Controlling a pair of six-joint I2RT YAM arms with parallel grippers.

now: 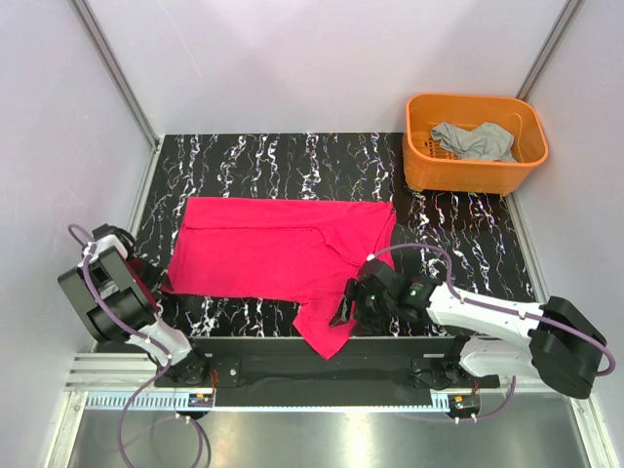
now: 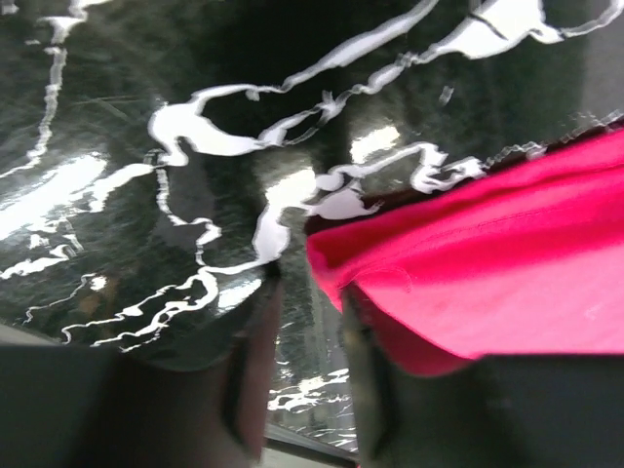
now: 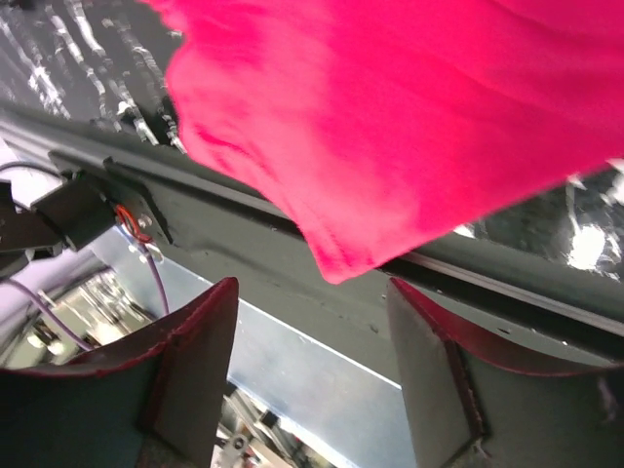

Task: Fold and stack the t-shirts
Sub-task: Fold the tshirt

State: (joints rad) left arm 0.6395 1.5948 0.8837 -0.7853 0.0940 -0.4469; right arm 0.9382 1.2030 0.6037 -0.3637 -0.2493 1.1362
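Looking down from the top and seeing the red t-shirt [image 1: 283, 249] lying spread out on the black table [image 1: 468, 244], filling the middle of the frame. Noticing one flap of it hanging over the near edge, at the lower middle. Spotting the grey t-shirt [image 1: 475, 141] sitting all crumpled inside the orange basket [image 1: 468, 177] in the upper right of the frame, well apart from the red one.

Finding the left gripper [image 1: 159, 286] at the left side of the frame, just beside the lower left corner of the red t-shirt. Peeking through the left wrist camera and seeing its two fingers [image 2: 255, 380] at the bottom middle, standing close together with only a thin gap. Seeing shiny table showing through that gap. Seeing the red corner lying right by the tip of the finger on the right of the frame. Not being able to tell if any cloth is getting pinched.

Finding the right gripper [image 1: 343, 310] at the lower middle of the top view, right at the hanging flap. Peeking through the right wrist camera and seeing its fingers [image 3: 195, 361] standing wide apart at the bottom, holding nothing. Seeing the red flap hanging just above the gap, in front of a dark metal rail [image 3: 244, 229].
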